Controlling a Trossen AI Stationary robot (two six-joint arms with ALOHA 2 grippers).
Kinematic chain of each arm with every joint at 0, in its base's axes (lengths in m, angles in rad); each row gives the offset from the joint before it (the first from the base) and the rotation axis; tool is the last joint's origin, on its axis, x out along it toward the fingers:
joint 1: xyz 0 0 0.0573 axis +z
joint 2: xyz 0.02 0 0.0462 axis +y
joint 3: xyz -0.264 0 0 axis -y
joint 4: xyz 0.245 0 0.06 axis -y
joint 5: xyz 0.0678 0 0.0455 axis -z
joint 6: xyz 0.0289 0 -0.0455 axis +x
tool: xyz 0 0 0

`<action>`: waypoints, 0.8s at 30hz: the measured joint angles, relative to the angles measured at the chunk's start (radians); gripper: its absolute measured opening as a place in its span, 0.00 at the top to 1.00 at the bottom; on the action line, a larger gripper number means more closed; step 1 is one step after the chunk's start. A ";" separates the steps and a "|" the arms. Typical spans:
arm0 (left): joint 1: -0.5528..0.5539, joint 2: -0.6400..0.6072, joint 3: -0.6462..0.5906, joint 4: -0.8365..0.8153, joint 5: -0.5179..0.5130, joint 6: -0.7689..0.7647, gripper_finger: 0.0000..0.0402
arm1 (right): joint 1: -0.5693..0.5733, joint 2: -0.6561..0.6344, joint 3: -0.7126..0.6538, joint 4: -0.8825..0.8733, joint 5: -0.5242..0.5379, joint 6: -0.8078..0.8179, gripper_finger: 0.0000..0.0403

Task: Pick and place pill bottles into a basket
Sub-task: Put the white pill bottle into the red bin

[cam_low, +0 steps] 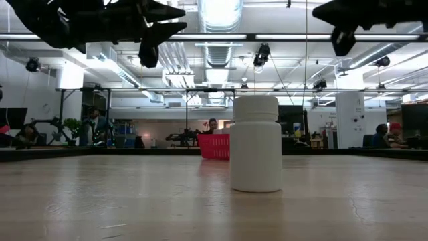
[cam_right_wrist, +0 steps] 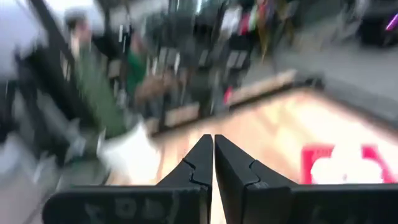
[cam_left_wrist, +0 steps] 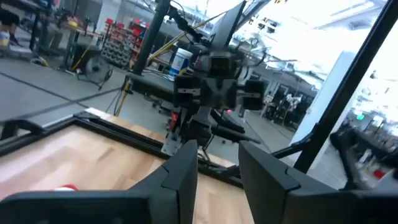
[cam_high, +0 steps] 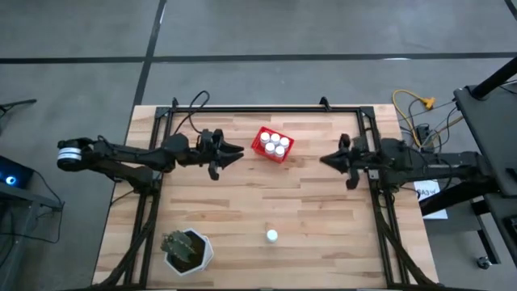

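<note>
The red basket (cam_high: 263,137) stands at the table's far middle with several white pill bottles (cam_high: 275,144) upright inside it. It also shows in the low view (cam_low: 214,145) and the right wrist view (cam_right_wrist: 311,163). One more pill bottle (cam_high: 272,236) stands upright on its base near the table's near edge, large in the low view (cam_low: 255,144). My left gripper (cam_high: 240,153) hangs above the table just left of the basket, open and empty (cam_left_wrist: 217,163). My right gripper (cam_high: 323,159) hangs to the right of the basket, shut and empty (cam_right_wrist: 213,155).
A white hexagonal plant pot (cam_high: 187,250) with a green plant stands at the near left corner. A black frame (cam_high: 266,110) runs along the table's far edge and sides. Bare wood lies between the basket and the lone bottle.
</note>
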 joint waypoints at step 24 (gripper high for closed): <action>0.003 -0.030 0.000 -0.030 -0.001 0.064 0.75 | 0.251 0.886 0.487 -0.382 -0.481 0.082 0.97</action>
